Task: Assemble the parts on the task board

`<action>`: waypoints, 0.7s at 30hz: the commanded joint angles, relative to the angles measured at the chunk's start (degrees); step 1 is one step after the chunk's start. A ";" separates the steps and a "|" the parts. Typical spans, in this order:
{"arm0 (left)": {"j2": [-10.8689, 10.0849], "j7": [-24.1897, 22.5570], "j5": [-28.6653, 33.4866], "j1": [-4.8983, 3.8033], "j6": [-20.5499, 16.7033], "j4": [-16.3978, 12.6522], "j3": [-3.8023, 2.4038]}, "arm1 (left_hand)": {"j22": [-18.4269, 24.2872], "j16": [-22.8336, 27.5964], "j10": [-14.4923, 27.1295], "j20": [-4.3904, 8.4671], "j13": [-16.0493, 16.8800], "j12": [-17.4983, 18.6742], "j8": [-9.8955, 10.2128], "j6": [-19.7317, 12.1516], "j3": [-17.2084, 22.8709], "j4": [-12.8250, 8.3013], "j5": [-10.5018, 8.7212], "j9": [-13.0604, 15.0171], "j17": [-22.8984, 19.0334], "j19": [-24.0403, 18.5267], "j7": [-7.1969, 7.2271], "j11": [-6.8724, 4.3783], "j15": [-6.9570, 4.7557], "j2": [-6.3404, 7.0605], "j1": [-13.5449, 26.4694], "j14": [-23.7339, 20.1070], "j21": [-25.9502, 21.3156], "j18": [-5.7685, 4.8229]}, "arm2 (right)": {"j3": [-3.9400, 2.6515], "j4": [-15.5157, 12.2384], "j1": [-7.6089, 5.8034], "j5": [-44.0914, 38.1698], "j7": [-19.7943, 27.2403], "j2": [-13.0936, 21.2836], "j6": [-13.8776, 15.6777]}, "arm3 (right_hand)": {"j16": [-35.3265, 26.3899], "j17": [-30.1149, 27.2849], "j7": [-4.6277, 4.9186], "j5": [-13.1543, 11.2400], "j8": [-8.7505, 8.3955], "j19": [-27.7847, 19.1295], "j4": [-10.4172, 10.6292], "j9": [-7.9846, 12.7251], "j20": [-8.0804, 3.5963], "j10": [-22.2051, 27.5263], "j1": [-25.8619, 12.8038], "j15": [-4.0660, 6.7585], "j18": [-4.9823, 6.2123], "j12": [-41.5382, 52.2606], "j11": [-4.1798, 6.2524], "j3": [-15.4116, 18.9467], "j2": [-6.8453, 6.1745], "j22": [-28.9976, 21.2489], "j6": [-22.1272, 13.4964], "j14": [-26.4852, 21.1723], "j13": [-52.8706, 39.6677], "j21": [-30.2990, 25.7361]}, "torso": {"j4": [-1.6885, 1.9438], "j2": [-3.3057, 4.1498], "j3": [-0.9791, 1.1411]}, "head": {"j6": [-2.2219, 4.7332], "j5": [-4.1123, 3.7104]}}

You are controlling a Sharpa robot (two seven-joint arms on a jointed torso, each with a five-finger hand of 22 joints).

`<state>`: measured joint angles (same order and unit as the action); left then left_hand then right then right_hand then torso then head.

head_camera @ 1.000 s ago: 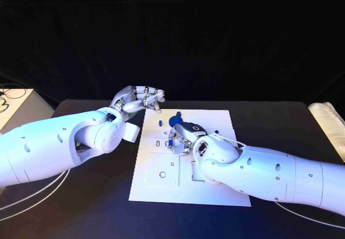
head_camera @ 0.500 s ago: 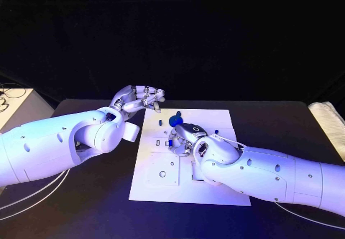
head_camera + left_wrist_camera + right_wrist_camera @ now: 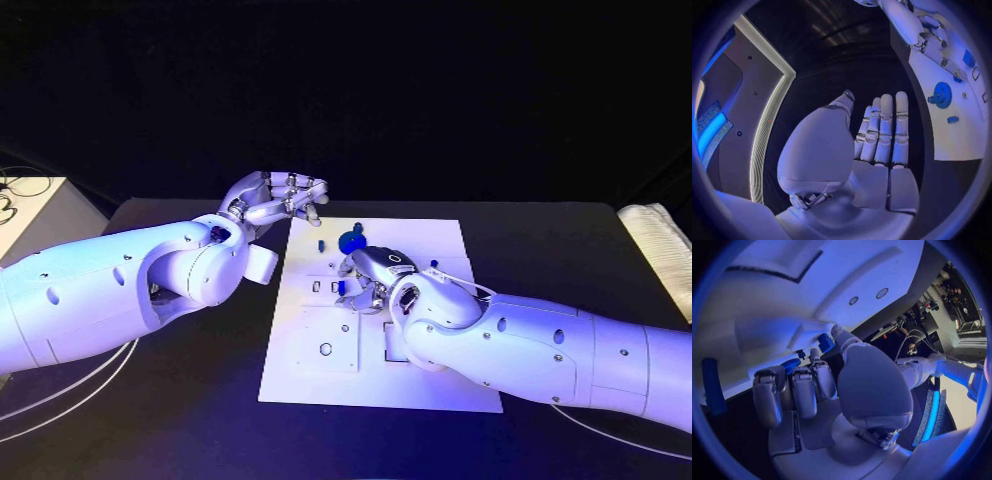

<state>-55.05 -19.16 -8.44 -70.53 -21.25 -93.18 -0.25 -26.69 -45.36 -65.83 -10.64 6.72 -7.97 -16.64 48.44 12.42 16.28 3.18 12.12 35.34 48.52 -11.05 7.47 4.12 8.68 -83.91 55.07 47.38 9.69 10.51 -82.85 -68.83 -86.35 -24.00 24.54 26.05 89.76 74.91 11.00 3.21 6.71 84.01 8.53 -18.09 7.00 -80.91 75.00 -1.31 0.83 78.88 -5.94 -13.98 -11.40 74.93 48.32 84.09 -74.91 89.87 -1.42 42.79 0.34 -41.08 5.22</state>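
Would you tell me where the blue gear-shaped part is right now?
In the head view the blue gear lies on the task board near its far edge, just beyond the right hand and right of the raised left hand.

left arm: enters from the left, forearm angled toward the far side
left hand (image 3: 277, 197): raised, angled downward, fingers apart, holding nothing
right arm: reaches in from the right
right hand (image 3: 378, 277): lowered, fingers curled downward; grip unclear
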 commanded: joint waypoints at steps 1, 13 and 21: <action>0.14 -0.03 -0.12 -0.03 0.43 0.04 0.01 | -0.08 -0.38 0.34 0.42 0.10 0.15 0.37 0.35 0.30 0.06 -0.33 0.07 0.08 -0.11 -0.11 0.05 0.14 -0.09 0.32 0.17 0.36 0.70 | 0.01 -0.75 0.05 -0.15 1.61 0.29 1.89 | 0.24 15.09 -0.18 -0.40 -0.45 5.99 3.19 0.38 0.63 0.55 2.57 -0.36 -0.83 -0.19 -0.14 4.54 0.37 15.07 -0.40 5.91 -4.90 0.13 | 0.07 0.00 0.02 | 0.11 -0.06; 0.60 13.95 -11.88 -0.06 2.35 2.44 0.09 | -10.31 -23.49 -2.50 3.36 11.28 -15.30 -4.79 3.01 -1.87 0.02 -0.61 3.40 21.41 7.79 1.72 -2.77 -2.84 0.23 2.82 17.15 13.55 0.04 | -0.54 -6.53 -1.82 9.03 10.17 5.77 5.71 | 0.24 15.09 -0.37 0.99 -0.19 5.99 7.97 0.76 0.59 -0.01 7.23 -0.30 -0.83 0.73 0.15 8.53 2.04 15.07 1.16 5.91 -5.22 0.13 | -0.37 -0.46 0.05 | 0.26 0.13; 2.20 34.30 -29.82 -0.15 12.41 5.15 0.09 | -30.92 -36.93 3.18 5.31 29.94 -39.17 -15.62 2.47 -2.84 0.38 -0.34 12.28 41.36 20.11 4.47 -5.08 -5.11 -2.13 7.79 28.72 27.68 -3.18 | -1.17 -11.91 -5.45 23.22 18.56 13.94 3.08 | 0.24 15.09 -1.02 4.27 1.62 5.99 7.30 0.41 0.08 0.18 8.93 0.25 -0.83 0.70 0.77 6.97 2.97 15.07 3.00 5.91 -5.07 0.13 | -0.66 -1.37 0.04 | -0.27 0.59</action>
<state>-53.12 3.17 -27.12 -70.59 -15.71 -88.19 -0.14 -57.47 -82.22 -62.95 -5.33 36.50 -46.94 -32.13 50.95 9.65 16.53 2.65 24.28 74.90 68.48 -6.88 2.36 -1.04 6.57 -76.51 83.56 74.94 7.02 9.33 -93.96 -74.08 -71.62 -11.51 37.90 30.05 89.76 74.91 10.01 7.22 8.16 84.01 15.80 -17.61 7.40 -80.72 83.33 -1.53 0.82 79.44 -5.49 -6.75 -8.37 74.91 51.00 83.92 -74.91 89.88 -1.90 41.82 0.36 -41.17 5.64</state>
